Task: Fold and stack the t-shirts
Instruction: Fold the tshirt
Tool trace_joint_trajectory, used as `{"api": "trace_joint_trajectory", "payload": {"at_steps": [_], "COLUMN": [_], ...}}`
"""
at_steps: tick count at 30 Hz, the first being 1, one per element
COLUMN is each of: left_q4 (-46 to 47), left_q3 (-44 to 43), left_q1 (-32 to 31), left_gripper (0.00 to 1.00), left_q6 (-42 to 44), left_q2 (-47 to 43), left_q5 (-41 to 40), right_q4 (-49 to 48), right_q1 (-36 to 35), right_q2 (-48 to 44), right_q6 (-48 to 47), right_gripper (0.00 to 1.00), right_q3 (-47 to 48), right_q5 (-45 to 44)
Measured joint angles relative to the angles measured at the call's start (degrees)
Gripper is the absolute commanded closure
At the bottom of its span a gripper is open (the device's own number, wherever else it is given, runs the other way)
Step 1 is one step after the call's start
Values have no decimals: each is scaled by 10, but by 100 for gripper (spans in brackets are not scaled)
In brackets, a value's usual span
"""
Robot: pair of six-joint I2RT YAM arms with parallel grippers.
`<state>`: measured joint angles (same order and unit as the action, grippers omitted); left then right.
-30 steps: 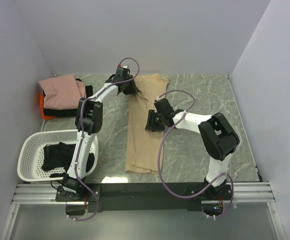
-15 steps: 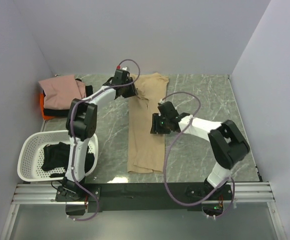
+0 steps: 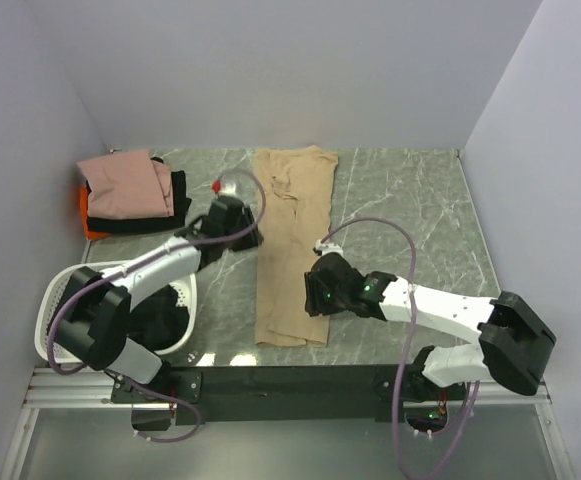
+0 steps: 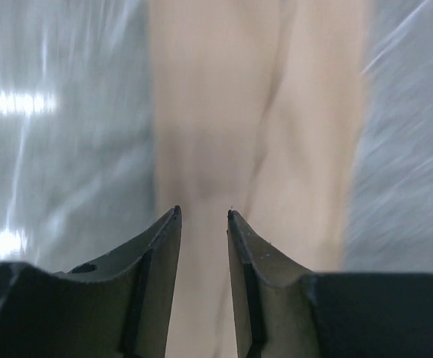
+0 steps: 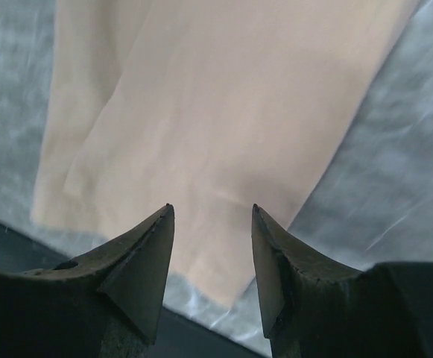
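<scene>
**Tan shirt narrowed to a strip, crosswise folds and stacking not yet done**

The tan-beige t-shirt [image 3: 292,240] lies flat in the middle of the worktop [image 3: 400,200]. It is folded lengthwise into a long narrow band running from the back wall toward the arms, with its sleeves tucked out of sight. Judging by that shape, the lengthwise folds are done. What is left for this shirt looks like folding it end over end and carrying it to the pile.

The left gripper [image 4: 203,216] is by the band's left edge, about halfway along. Its jaws are a narrow gap apart with nothing between them. The right gripper [image 5: 211,209] hangs over the near end of the band on its right side, with its jaws spread wider and also empty. Neither one grips the cloth.

At the back-left corner sits the pile made so far. A dusty pink shirt [image 3: 120,185] is on top, a black one [image 3: 177,190] shows at its right side, and an orange one [image 3: 88,215] peeks out at the bottom left.

Nearer the arms on the left stands the white perforated basket [image 3: 55,300]. It holds a crumpled dark garment [image 3: 160,315], partly hidden by the left arm, and I would judge that it has yet to be folded. I cannot tell whether anything lies under it.
</scene>
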<state>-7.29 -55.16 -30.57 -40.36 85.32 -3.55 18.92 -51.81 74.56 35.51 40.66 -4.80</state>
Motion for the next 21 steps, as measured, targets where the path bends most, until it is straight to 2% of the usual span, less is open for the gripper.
{"api": "trace_joint_trajectory", "payload": {"at_steps": [4,10,18,21], "left_q4": [-33,-37,-33,-33], "left_q3": [112,194,229,230], "left_q1": [-52,-90,-94,-94], "left_gripper": [63,63,63,63], "left_q6": [-32,-73,-98,-100], "left_q2": [-30,-108,-135,-138], "left_q5": [-17,-23,-24,-24], "right_q4": [16,24,40,48], "right_q1": [-47,-97,-141,-148], "right_q2": [-28,-21,84,108], "right_q6": [27,57,75,79], "right_gripper": [47,47,48,52], "right_q3": [-7,-6,30,46], "right_q5": [-17,-42,-60,-66]}}
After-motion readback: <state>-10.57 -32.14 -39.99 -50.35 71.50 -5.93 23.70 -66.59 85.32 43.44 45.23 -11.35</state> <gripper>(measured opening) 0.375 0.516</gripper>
